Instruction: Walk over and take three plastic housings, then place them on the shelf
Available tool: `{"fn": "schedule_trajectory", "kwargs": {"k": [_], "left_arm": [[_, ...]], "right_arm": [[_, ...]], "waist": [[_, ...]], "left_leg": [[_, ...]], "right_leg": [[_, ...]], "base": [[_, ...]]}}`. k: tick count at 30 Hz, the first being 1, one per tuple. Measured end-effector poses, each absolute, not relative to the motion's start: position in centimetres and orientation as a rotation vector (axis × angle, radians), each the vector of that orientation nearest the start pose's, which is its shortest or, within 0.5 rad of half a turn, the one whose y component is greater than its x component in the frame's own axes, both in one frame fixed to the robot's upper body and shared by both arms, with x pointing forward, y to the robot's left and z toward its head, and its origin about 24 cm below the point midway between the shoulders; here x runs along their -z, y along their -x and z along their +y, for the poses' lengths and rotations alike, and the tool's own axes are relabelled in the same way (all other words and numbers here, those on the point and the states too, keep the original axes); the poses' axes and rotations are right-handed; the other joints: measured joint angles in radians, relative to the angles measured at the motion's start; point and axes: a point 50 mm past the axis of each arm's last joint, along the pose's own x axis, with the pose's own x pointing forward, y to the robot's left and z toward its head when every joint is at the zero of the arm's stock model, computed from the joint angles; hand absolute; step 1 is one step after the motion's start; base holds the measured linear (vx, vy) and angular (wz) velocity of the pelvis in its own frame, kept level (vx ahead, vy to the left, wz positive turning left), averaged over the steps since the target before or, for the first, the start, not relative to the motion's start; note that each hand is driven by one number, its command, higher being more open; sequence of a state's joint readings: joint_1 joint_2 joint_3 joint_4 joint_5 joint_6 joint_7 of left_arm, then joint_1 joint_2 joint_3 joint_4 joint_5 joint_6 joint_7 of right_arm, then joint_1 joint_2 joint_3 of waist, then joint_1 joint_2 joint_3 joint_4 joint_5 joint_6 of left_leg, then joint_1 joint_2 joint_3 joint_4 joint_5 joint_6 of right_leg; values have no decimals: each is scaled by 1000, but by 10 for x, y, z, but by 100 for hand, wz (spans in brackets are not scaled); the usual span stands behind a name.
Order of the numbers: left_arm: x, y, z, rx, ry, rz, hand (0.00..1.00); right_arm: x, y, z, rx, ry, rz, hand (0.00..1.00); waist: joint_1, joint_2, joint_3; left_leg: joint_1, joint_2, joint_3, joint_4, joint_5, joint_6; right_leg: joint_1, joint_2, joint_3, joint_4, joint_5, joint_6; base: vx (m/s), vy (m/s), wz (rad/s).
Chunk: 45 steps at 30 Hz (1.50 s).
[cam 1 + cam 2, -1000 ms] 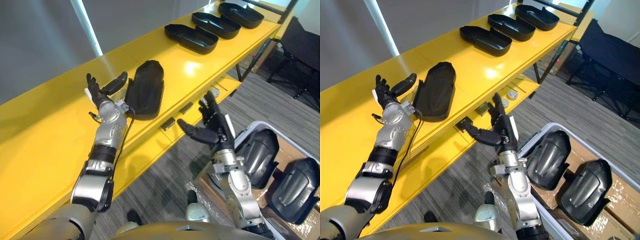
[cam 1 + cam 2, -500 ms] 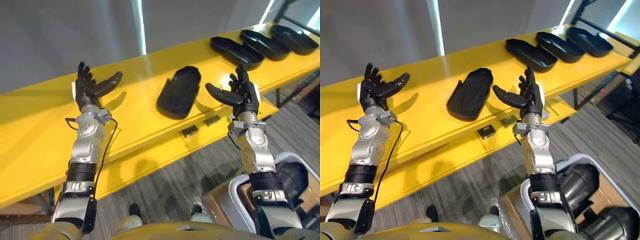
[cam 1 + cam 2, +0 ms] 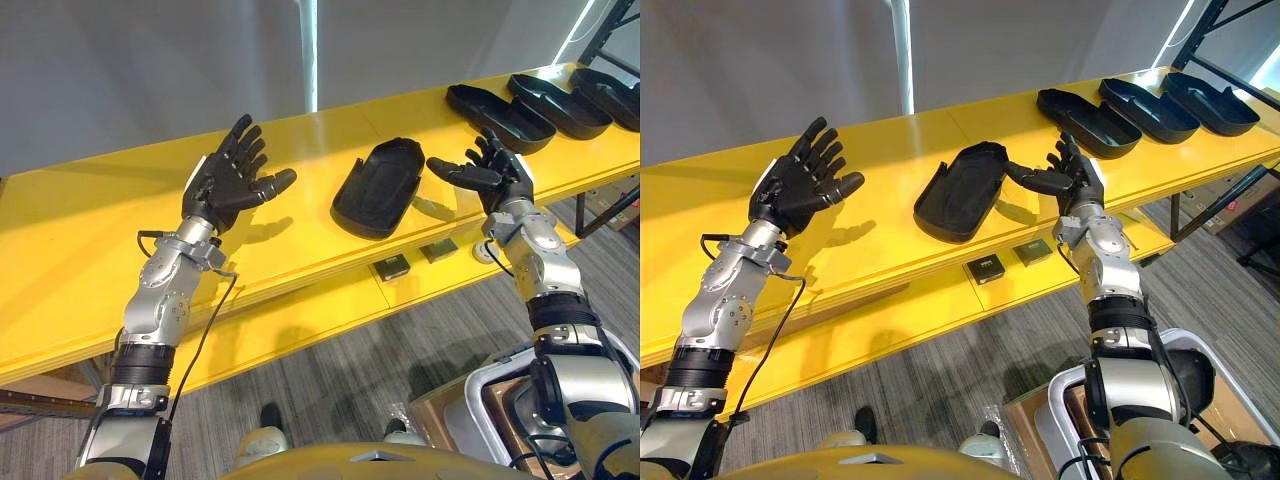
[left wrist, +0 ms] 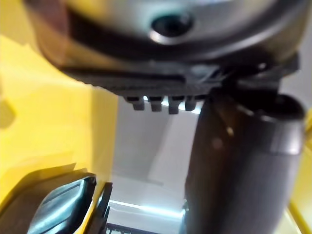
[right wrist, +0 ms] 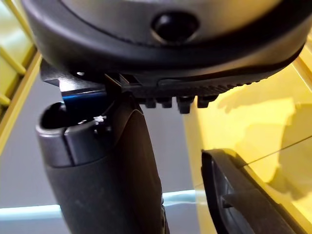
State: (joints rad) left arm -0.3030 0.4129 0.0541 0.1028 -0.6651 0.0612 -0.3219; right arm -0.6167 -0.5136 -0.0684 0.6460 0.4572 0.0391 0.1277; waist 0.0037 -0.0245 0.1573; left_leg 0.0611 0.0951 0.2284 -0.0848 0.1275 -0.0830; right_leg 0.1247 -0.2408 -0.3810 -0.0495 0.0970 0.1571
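The black housing (image 3: 380, 186) lies hollow side up on the yellow shelf (image 3: 90, 260), probably a light, stiff, slick shell best gripped by its long rims, while the left hand (image 3: 228, 182) and right hand (image 3: 495, 172) hover above the shelf, fingers spread, holding nothing.

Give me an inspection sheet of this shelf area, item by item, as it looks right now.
Surface: yellow shelf, glossy, with a lower ledge.
Job's things: one black housing near the front edge; three more housings in a row, far right.
Clutter: two small dark blocks on the lower ledge.
Hands: left hand open, raised over the shelf, empty; right hand open beside the black housing, contact unclear.
Cables: thin black ones along both arms.
Surroundings: grey wall, grey carpet, white bin.
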Motion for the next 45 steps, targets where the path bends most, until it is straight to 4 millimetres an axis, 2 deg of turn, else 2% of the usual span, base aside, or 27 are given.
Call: {"fn": "schedule_trajectory", "kwargs": {"k": [5, 11, 17, 21, 24, 30, 36, 45], "left_arm": [[-121, -305, 203, 401, 221, -180, 100], [-122, -304, 207, 423, 193, -163, 100], [-124, -302, 211, 457, 172, -156, 100], [-120, -300, 212, 477, 169, -129, 100], [-115, -296, 215, 485, 171, -102, 100], [-116, -295, 215, 530, 179, -100, 100], [-115, -294, 210, 581, 175, -93, 100], [-115, -296, 199, 640, 162, -78, 100]], "right_arm": [[-123, -365, -274, 39, -47, 63, 100], [-123, -368, -279, 19, -41, 115, 100], [-133, -376, -278, 17, -41, 122, 100], [-128, -376, -279, 24, -41, 144, 100], [-132, -378, -278, 25, -41, 138, 100], [-160, -391, -270, 5, -14, 86, 100], [-163, -395, -269, 21, 9, 79, 100], [-210, -405, -257, 43, 51, -122, 100]], "waist": [[20, 17, 10], [43, 21, 13], [70, 41, 31], [84, 40, 35], [92, 42, 49], [110, 41, 75], [145, 41, 80], [159, 44, 124]], "left_leg": [[-12, -1, -20, 0, 8, 1], [-17, -5, -52, 1, 15, 3], [-16, -4, -75, 0, 26, 5], [-17, -4, -87, -3, 28, 5], [-20, -5, -91, -4, 29, 5], [-39, -7, -114, 0, 37, 5], [-41, -10, -122, 1, 40, 6], [-58, -9, -128, 1, 42, 7]], "right_leg": [[2, 0, -22, 3, 0, 0], [19, 0, -52, 2, -1, -1], [32, -1, -75, 12, -5, -6], [37, -1, -83, 16, -7, -7], [37, -1, -87, 17, -6, -7], [33, -1, -110, 21, -6, -6], [33, -4, -114, 29, -9, -10], [13, -6, -115, 41, -13, -9]], "base": [[-21, 9, 11], [1, 10, 17], [-39, 15, 10], [-40, 13, 9], [-36, 18, 4], [-18, 11, 11], [9, 4, 5], [-19, 4, 2]]}}
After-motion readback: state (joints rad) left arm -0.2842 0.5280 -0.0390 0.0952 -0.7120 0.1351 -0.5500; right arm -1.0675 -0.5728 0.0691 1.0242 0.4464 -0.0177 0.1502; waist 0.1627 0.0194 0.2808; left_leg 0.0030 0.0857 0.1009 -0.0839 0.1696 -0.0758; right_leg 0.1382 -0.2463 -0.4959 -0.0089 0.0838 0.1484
